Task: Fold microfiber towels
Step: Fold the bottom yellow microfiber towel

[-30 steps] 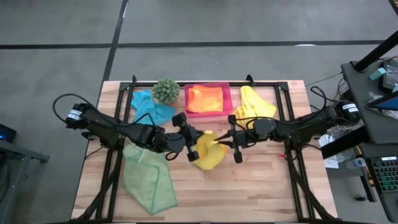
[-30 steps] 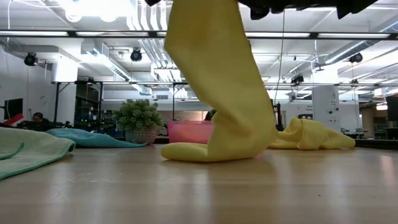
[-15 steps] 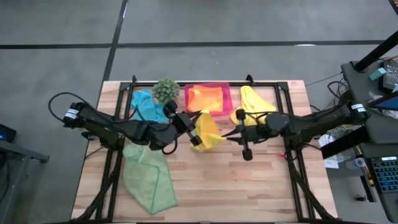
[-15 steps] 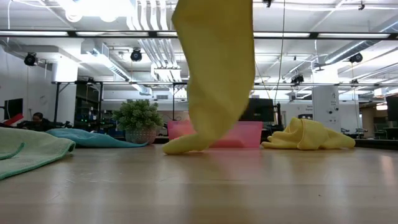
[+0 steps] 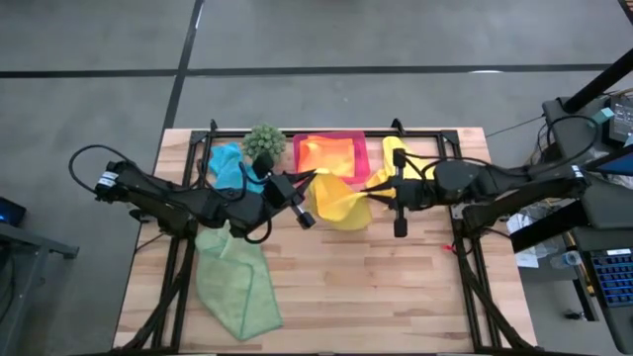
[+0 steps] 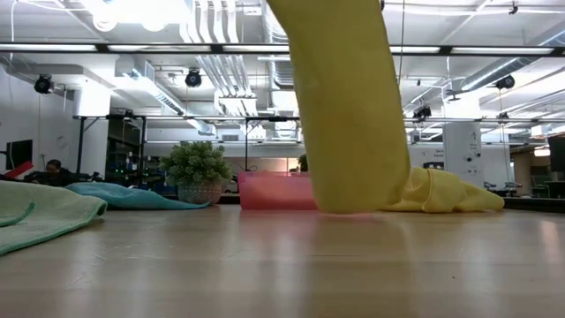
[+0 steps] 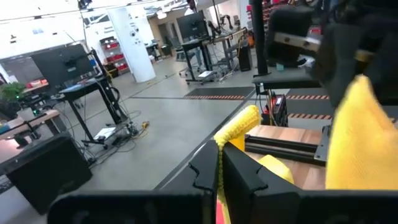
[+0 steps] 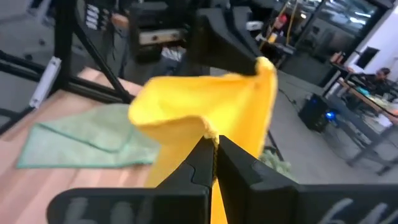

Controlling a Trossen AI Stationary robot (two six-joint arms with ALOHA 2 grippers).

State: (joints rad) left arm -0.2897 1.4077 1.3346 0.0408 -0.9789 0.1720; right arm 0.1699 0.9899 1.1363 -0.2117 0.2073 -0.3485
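From above, my left claw and right claw each pinch a corner of a yellow towel, stretched between them just at six o'clock of the pink tray. Low view: the towel hangs clear of the worktop. Both wrist views show fingers clamped on yellow cloth. I judge this the spreading step; next I should lower it flat.

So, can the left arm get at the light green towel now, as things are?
Probably not yet. The left gripper is shut on a corner of the yellow towel, which the right gripper also holds. The light green towel lies uncovered near that arm.
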